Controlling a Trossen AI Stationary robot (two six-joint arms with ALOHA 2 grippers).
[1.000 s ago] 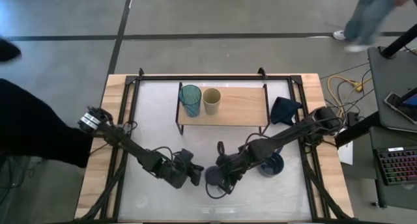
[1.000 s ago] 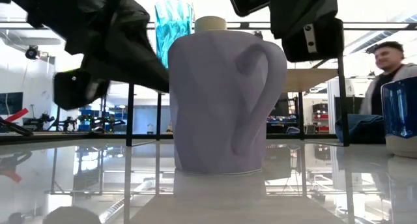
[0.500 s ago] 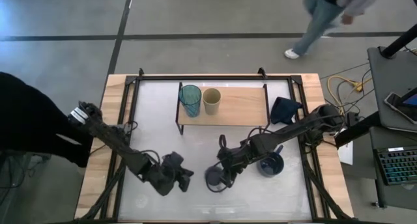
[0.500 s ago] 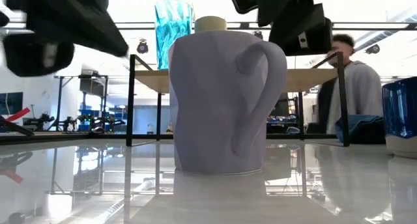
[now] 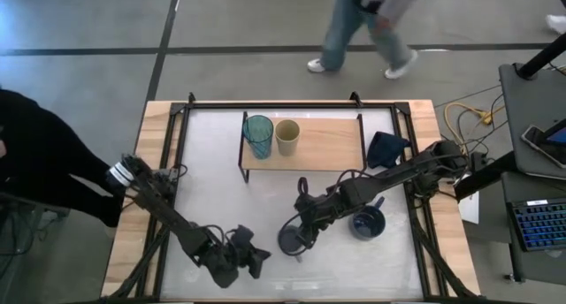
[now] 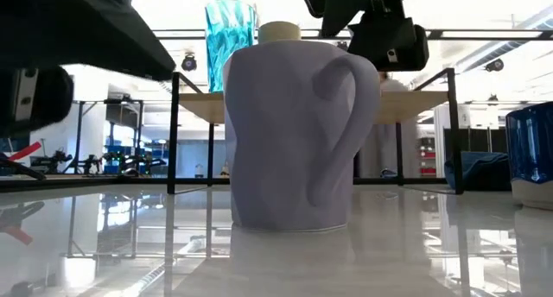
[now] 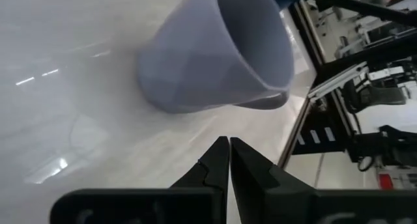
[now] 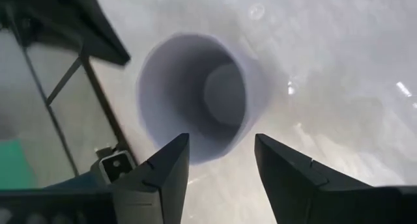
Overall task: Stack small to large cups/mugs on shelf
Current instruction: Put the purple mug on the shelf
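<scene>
1. The left tool (image 5: 237, 262) is backing away toward 7 o'clock on the surface (image 5: 212, 189). Its fingers (image 7: 218, 160) are clenched together and carrying nothing.
2. The right tool (image 5: 301, 236) is moving in over the grey cup (image 5: 290, 241) near 6 o'clock. Its fingers (image 8: 156, 168) are partly open, one on each side of the rim.
3. The green cup (image 5: 258, 134) and cream cup (image 5: 286, 137) are standing on the shelf (image 5: 332, 145) at 12 o'clock. The blue mug (image 5: 365, 223) is waiting at 4 o'clock.
4. So the right arm is probably taking the grey cup next.
</scene>
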